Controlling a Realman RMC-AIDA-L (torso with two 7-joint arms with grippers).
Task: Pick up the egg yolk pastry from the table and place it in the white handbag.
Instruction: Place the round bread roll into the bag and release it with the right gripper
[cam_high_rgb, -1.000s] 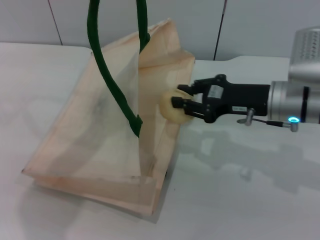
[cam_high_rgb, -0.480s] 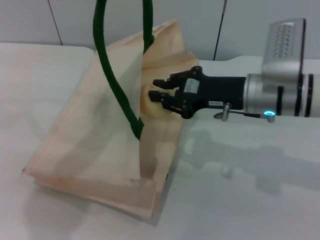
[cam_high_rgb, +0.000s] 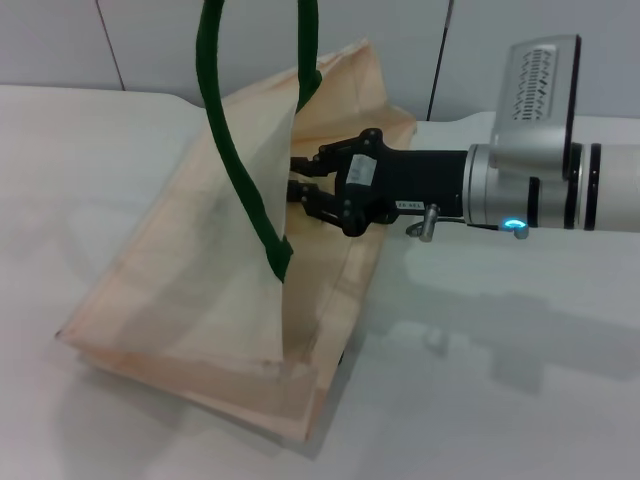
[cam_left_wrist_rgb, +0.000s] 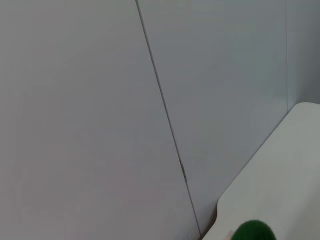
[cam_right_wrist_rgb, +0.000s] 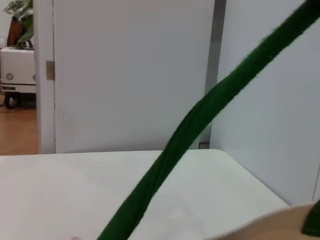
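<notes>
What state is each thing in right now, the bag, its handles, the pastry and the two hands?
white handbag: base on the table, mouth held open toward the right arm.
green handles: pulled up out of view.
right hand: reaching into the bag mouth, fingertips hidden by fabric.
egg yolk pastry: not visible.
left hand: out of view.
table: bearing the bag.

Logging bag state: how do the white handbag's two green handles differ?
The near handle runs long, curving down across the front panel of the white handbag; the far handle shows only a short, nearly straight stretch before dropping behind that panel. Both are dark green rope rising out of view. The right gripper reaches into the bag's mouth.
</notes>
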